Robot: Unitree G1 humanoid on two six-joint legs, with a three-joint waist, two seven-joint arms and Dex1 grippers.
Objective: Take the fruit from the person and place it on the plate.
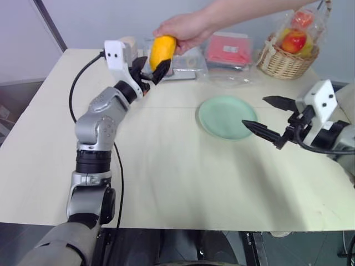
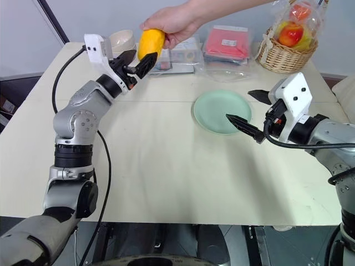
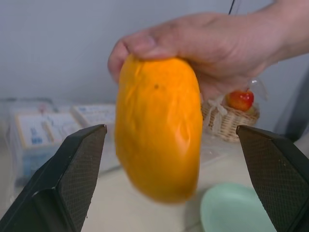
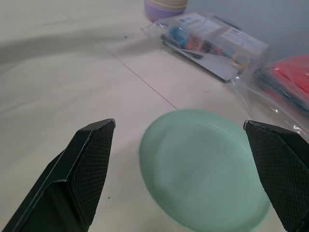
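Already the left tool (image 1: 148, 67) stands wide around the fruit (image 1: 161, 50), apparently untouching, while the person's hand (image 1: 183, 29) grips its top; closing off-centre on that smooth skin could squirt it onto the tabletop (image 1: 166, 166). Right tool (image 1: 266, 118), also wide and empty, hovers just beside the plate (image 1: 222, 116); it could block the drop.

Lab-like room, table with a few things on it

Right hand (image 4: 181, 179): fingers spread wide, nothing between them. Green plate (image 4: 205, 166) lies flat on the pale surface (image 4: 58, 63) just beyond the fingers. Past the plate: clear packets (image 4: 212, 43), a red packet (image 4: 287, 79), a lavender bowl (image 4: 164, 7).
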